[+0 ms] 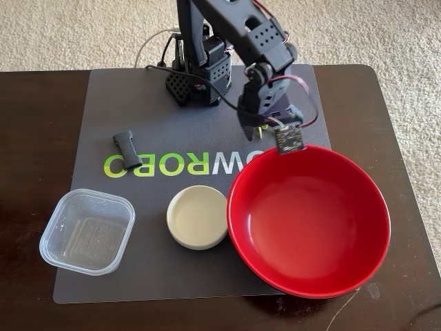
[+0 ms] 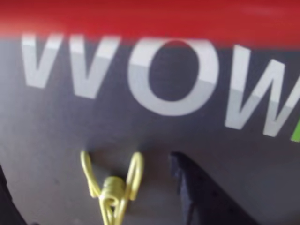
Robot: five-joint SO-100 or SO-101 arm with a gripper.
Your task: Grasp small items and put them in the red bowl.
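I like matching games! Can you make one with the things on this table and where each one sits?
Things:
1. large glossy red bowl
2. clear square plastic tub
3. short dark-grey stubby bar
4. small cream round dish

Places, in the fixed view:
A. upper left, touching the green letters
B. right side
C. lower left corner of the mat
D. middle, beside the bowl

Pairs: 1-B, 2-C, 3-A, 4-D

Tool (image 1: 260,129) low beside red bowl (image 1: 308,221) rim.

A home, most likely a living room: cream shag carpet (image 1: 83,31) fills the upper frame and right edge, and a dark wooden table (image 1: 34,138) of coffee-table look carries a grey printed mat (image 1: 148,110).
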